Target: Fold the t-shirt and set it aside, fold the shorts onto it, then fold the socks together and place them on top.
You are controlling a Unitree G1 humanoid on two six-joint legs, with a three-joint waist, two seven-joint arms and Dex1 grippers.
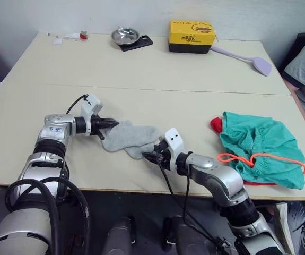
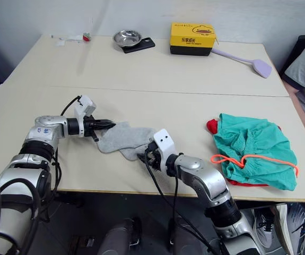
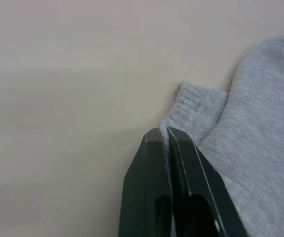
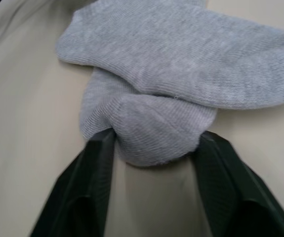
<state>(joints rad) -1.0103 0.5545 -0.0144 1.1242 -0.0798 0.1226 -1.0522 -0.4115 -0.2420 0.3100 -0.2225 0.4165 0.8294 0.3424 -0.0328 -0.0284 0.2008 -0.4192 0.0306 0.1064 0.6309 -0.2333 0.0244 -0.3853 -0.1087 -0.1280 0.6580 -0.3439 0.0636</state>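
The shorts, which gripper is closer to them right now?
Right. The right gripper is at the near end of the socks, the end closer to the shorts, with bare table between. The left gripper pinches the socks' far end, farther from the shorts.

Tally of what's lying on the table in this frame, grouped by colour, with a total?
Grey: 2, socks
Teal-green: 1, shorts
Red: 2, t-shirt under the shorts and small item at the back left
Yellow: 1, box
Silver: 1, bowl
Lilac: 1, spatula
Black: 1, flat object under the bowl
Total: 9, plus a few white scraps
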